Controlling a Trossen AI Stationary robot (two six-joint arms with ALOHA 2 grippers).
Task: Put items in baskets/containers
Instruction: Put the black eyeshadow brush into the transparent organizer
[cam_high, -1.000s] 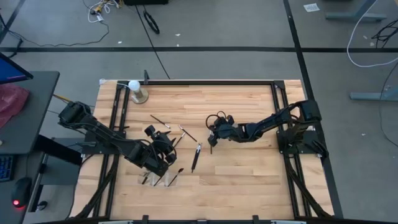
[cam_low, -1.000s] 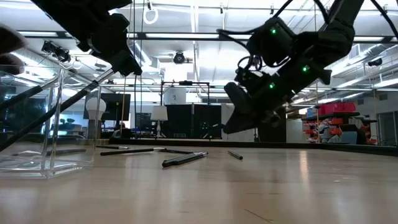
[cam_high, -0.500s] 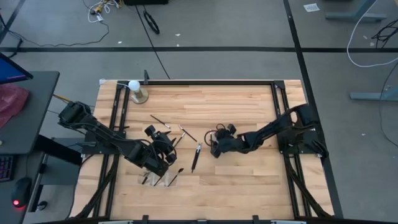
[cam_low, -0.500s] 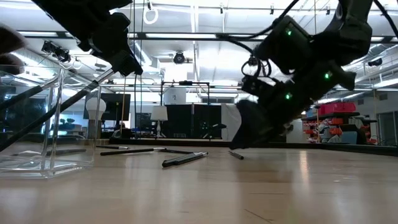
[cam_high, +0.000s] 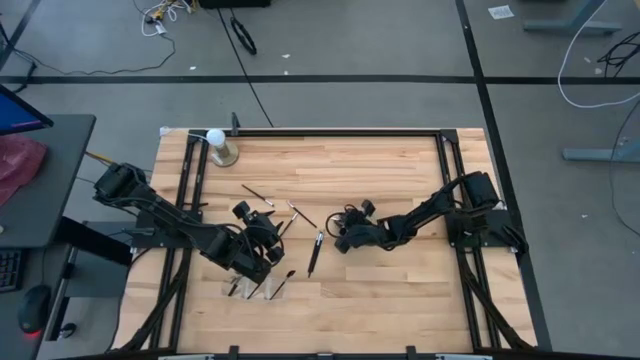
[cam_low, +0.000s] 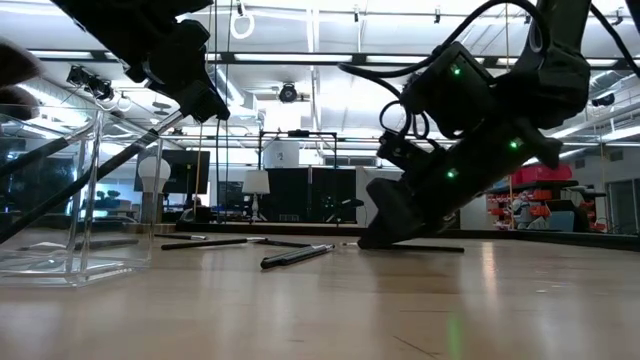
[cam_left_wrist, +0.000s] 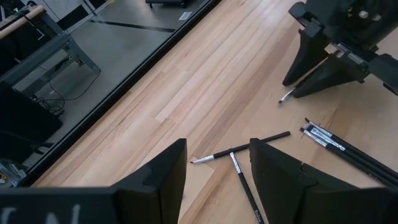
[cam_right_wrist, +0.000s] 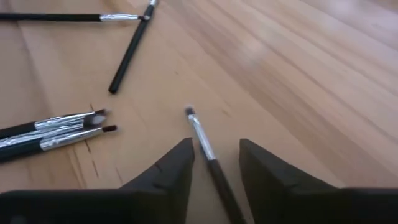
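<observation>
A thin dark makeup brush (cam_right_wrist: 200, 138) with a silvery ferrule lies flat on the wooden table. My right gripper (cam_right_wrist: 216, 149) is open and low over it (cam_high: 338, 243), one finger on either side of the handle, with a gap on both sides. More brushes (cam_high: 315, 252) lie loose on the table to its left. The clear organizer (cam_high: 255, 287) stands near the front edge with a few brushes in it. My left gripper (cam_left_wrist: 217, 149) hangs open above the organizer (cam_high: 270, 232), nothing between its fingers.
A white ball on a metal stand (cam_high: 217, 145) stands at the far left corner. Three brushes with silvery ferrules (cam_right_wrist: 56, 134) lie side by side near my right gripper, and two crossed brushes (cam_left_wrist: 239, 152) lie farther left. Bare wood stretches toward the right and near edges.
My right gripper has come down from above the table and moved toward the near edge, ending low over the single brush. My left arm and the organizer have kept still.
</observation>
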